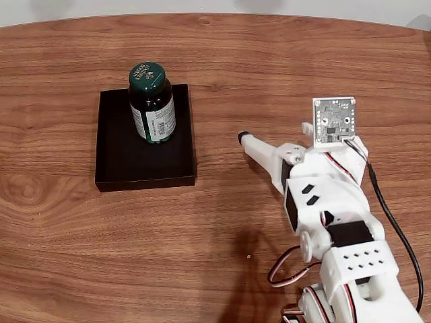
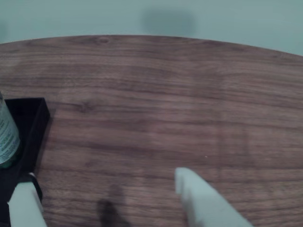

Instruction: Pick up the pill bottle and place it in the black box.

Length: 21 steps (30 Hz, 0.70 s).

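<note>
The pill bottle [image 1: 152, 104], dark green with a green cap and a white barcode label, stands upright inside the black box [image 1: 121, 158], toward its far right part. In the wrist view a sliver of the pill bottle [image 2: 5, 137] shows at the left edge, inside the black box [image 2: 35, 120]. My white gripper [image 1: 252, 145] hovers over bare wood to the right of the box, apart from it and pointing toward it. In the wrist view the gripper [image 2: 102, 184] is open, its white fingers [image 2: 199, 198] spread wide with nothing between them.
The wooden table [image 1: 215, 60] has a curved far edge with a pale wall behind it. My arm's white body and cables [image 1: 350, 242] fill the lower right of the fixed view. Bare wood lies around the box on all sides.
</note>
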Motion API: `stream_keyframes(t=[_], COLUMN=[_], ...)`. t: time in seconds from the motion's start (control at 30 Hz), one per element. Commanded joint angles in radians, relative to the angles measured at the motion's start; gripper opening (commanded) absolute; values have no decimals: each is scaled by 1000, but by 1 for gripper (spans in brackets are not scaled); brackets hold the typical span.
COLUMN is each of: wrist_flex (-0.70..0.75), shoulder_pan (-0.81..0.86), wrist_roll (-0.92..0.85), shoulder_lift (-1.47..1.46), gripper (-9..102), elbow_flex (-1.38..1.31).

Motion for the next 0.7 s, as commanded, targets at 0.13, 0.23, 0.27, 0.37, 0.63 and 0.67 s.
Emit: stream_keyframes(t=[0.13,0.23,0.27,0.37,0.63,0.67], wrist_flex=[118,241,284,419,759,799], shoulder_pan=[26,28,23,8,-43,-44], wrist_roll=[-80,-118,-127,-192,-380,-396], shoulder_lift=[150,189,196,238,348,365], gripper=[31,27,25,18,6,5], elbow_flex=[21,21,21,23,23,23])
